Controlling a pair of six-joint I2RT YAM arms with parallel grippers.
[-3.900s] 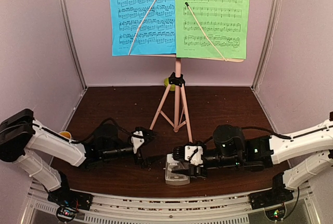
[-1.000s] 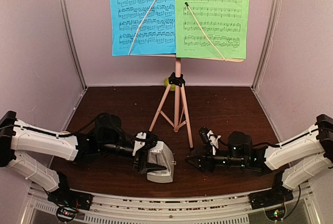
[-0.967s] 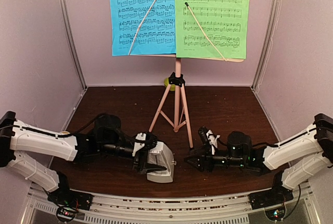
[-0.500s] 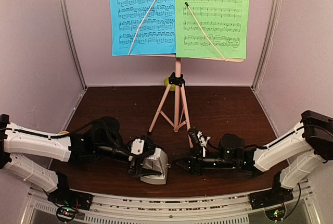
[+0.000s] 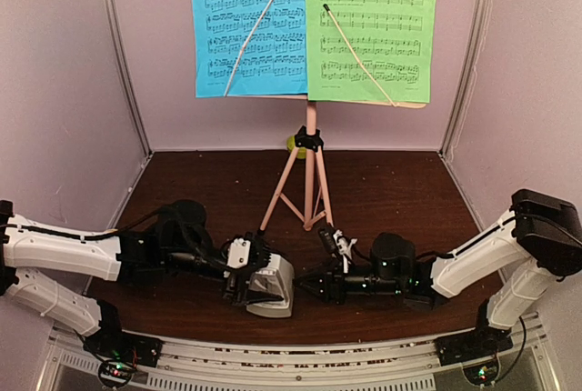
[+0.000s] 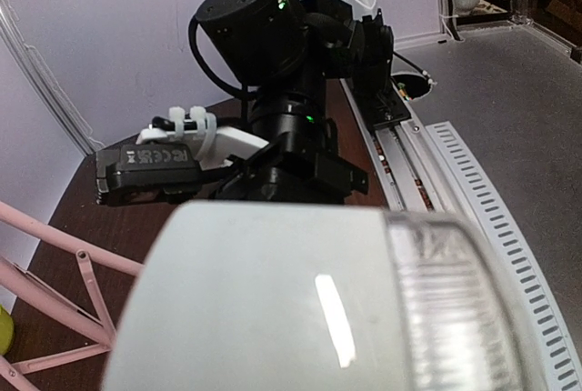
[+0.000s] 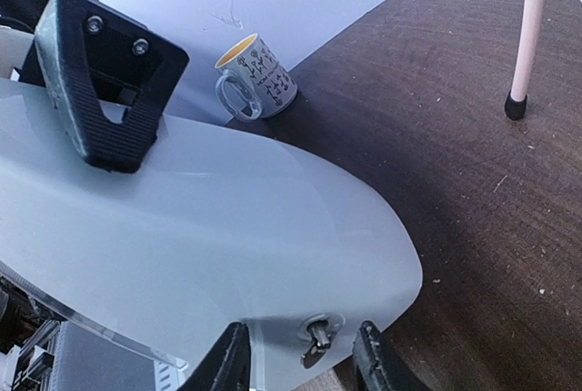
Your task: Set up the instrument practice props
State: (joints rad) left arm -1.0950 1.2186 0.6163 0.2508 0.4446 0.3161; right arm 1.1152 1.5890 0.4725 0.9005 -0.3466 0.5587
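The pink music stand (image 5: 311, 177) stands at mid-table with the blue sheet (image 5: 247, 27) and the green sheet (image 5: 368, 27) on its desk. My left gripper (image 5: 245, 280) is shut on the white metronome (image 5: 270, 284) and holds it on its side near the front. The metronome fills the lower middle of the left wrist view (image 6: 291, 309). In the right wrist view one black ribbed left finger pad (image 7: 109, 91) presses on the metronome (image 7: 209, 236). My right gripper (image 7: 305, 362) is open. Its tips sit on either side of a small metal key (image 7: 318, 332) on the metronome's side.
A white mug (image 7: 257, 75) with an orange lining stands by the left wall. A lime-green ball (image 5: 293, 145) sits behind the stand's pole. A pink tripod leg (image 7: 532, 27) ends close to my right gripper. Purple walls close in three sides.
The metronome passed from my right gripper to my left. In the last second my right gripper slid left up to the metronome, and my left gripper tilted it slightly.
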